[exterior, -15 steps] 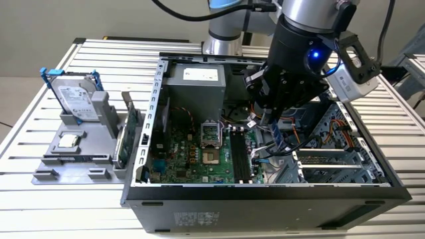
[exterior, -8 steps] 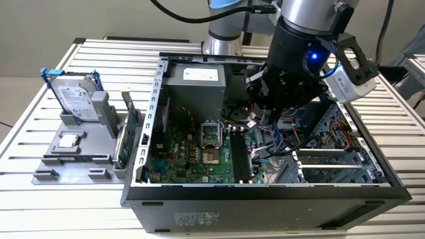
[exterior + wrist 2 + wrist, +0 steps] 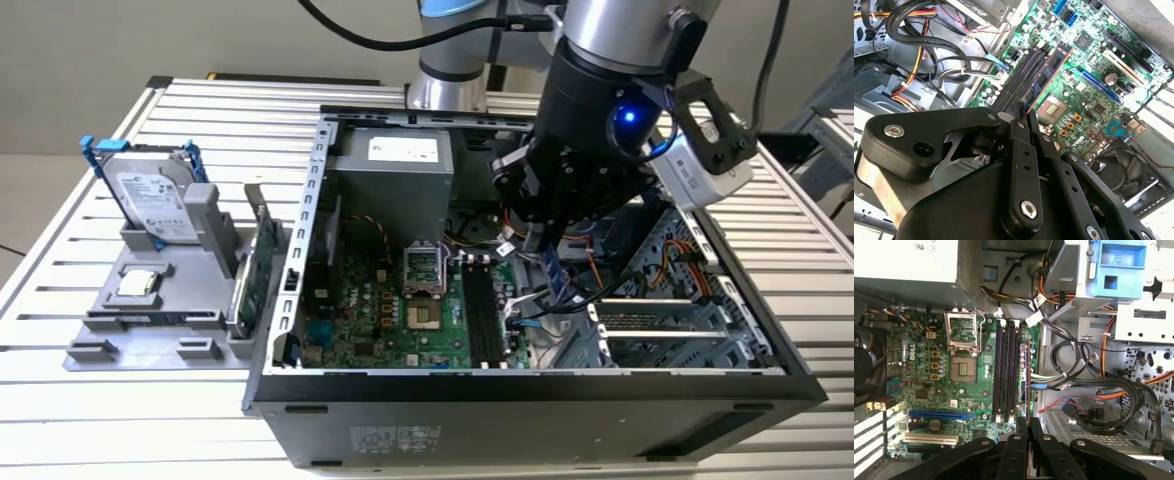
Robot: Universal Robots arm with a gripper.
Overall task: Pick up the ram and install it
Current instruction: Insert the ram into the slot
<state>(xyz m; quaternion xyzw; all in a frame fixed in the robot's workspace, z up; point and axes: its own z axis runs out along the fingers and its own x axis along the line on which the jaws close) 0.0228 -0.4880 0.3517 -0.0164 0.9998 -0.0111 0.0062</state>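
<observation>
My gripper (image 3: 539, 248) hangs inside the open computer case (image 3: 534, 385), shut on the ram (image 3: 557, 284), a thin dark-blue stick with black chips. The stick points down toward the black memory slots (image 3: 481, 312) on the green motherboard (image 3: 387, 310), just to their side in the exterior view's right. In the second wrist view the ram (image 3: 1050, 75) runs out from between the fingers (image 3: 1019, 131) alongside the slots (image 3: 1021, 77). In the first wrist view it shows edge-on as a thin line (image 3: 1029, 382) beside the slots (image 3: 1006, 375), held by the gripper (image 3: 1029, 426).
Outside the case, on the exterior view's left, a grey holder (image 3: 154, 300) carries a hard drive in a blue frame (image 3: 147, 195) and a green expansion card (image 3: 262, 262). Loose cables (image 3: 1094, 390), a power supply (image 3: 394, 165) and a drive cage (image 3: 681, 300) crowd the slots.
</observation>
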